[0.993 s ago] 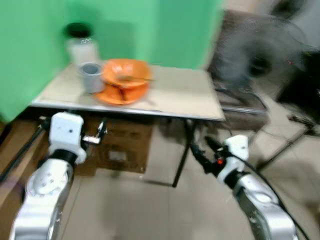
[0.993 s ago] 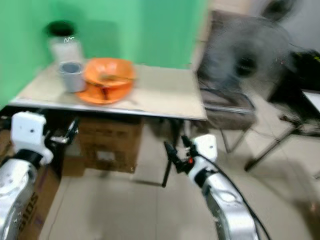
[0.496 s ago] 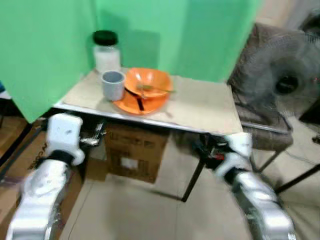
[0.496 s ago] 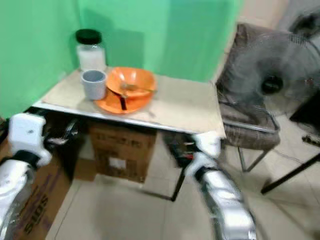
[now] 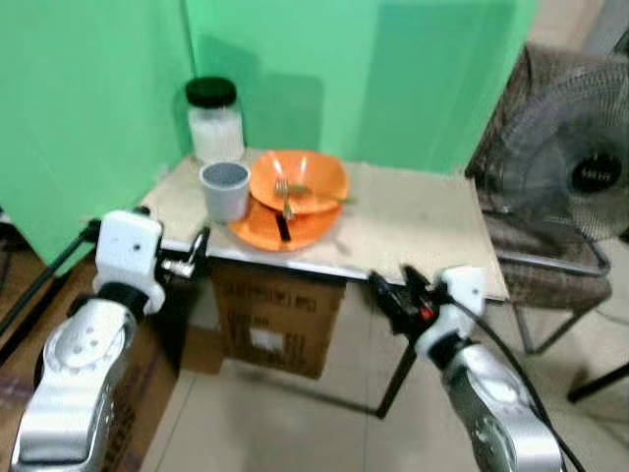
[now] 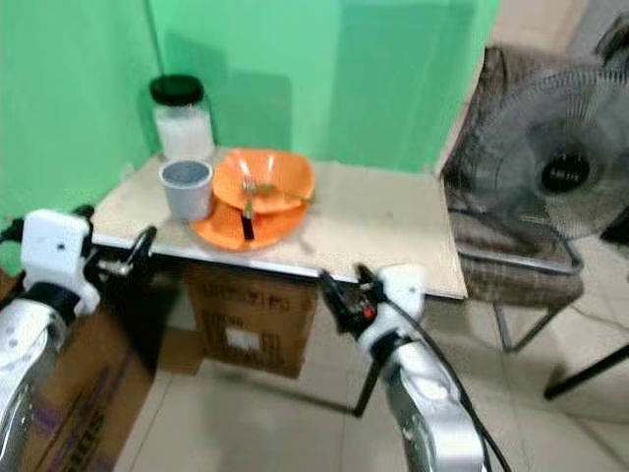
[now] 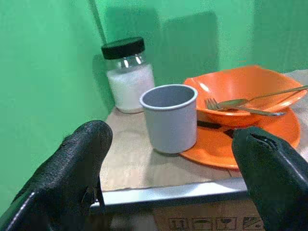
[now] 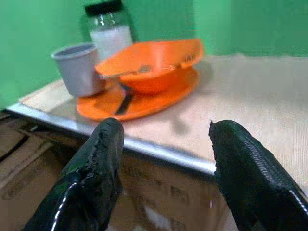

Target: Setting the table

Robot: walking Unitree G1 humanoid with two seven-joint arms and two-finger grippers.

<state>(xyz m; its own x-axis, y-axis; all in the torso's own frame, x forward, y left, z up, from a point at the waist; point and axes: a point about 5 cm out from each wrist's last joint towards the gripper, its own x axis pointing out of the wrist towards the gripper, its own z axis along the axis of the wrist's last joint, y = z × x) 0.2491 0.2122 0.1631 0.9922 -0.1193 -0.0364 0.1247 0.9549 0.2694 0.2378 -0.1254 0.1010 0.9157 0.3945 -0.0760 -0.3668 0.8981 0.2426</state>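
An orange bowl [image 5: 300,179] sits on an orange plate [image 5: 252,227] at the left end of a beige table [image 5: 423,221]. A fork [image 5: 283,194] and a spoon lie in the bowl, and a black-handled utensil [image 5: 282,227] lies on the plate. A grey cup [image 5: 225,190] touches the plate's left side, with a black-lidded glass jar [image 5: 215,123] of white stuff behind it. My left gripper [image 5: 194,256] is open just before the table's left front edge, facing the cup [image 7: 171,117]. My right gripper [image 5: 389,295] is open, low before the front edge, right of the plate [image 8: 139,98].
A cardboard box [image 5: 275,315] stands under the table, and another [image 6: 59,393] at the far left on the floor. A standing fan [image 5: 580,177] and a woven chair [image 5: 550,256] are right of the table. Green backdrop walls [image 5: 98,88] close off the table's back and left.
The view has swung and closed in, so the table now sits nearer and more central. Both grippers stay open and low before its front edge. Nothing on the table has moved.
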